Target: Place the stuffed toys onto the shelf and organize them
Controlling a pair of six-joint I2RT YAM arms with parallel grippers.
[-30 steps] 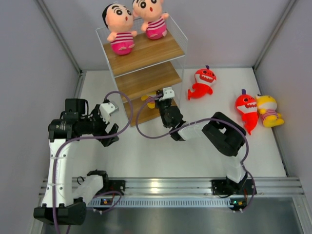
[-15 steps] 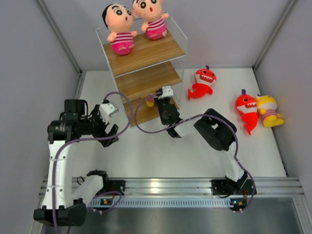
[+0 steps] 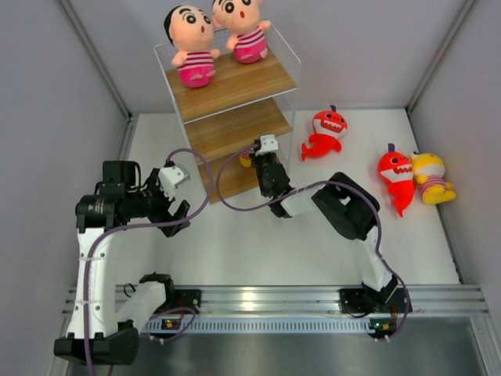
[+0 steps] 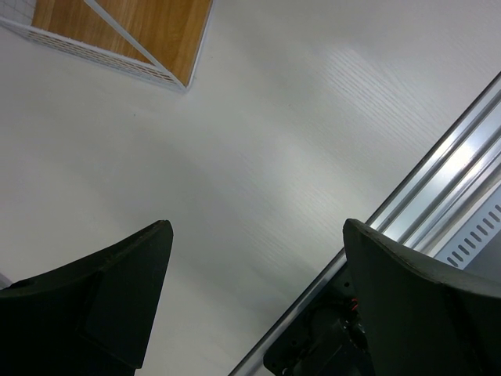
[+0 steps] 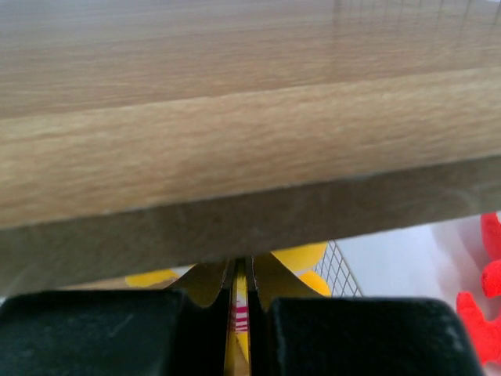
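Note:
The shelf (image 3: 235, 88) stands at the back centre. Two boy dolls (image 3: 194, 43) sit on its top board. My right gripper (image 3: 252, 157) is shut on a yellow doll (image 5: 240, 309) and holds it just under the front edge of the middle board (image 5: 235, 149), over the bottom board. A red shark (image 3: 324, 131) lies right of the shelf. A second shark (image 3: 396, 177) and another yellow doll (image 3: 430, 177) lie at the far right. My left gripper (image 3: 178, 205) is open and empty, left of the shelf over bare table (image 4: 258, 157).
A corner of the shelf's bottom board (image 4: 125, 31) shows at the top left of the left wrist view. An aluminium rail (image 3: 266, 301) runs along the table's near edge. Grey walls close in the left, right and back sides.
My right gripper has moved further in toward the shelf with the yellow doll, which is now mostly hidden under the middle board. The left arm has hardly moved.

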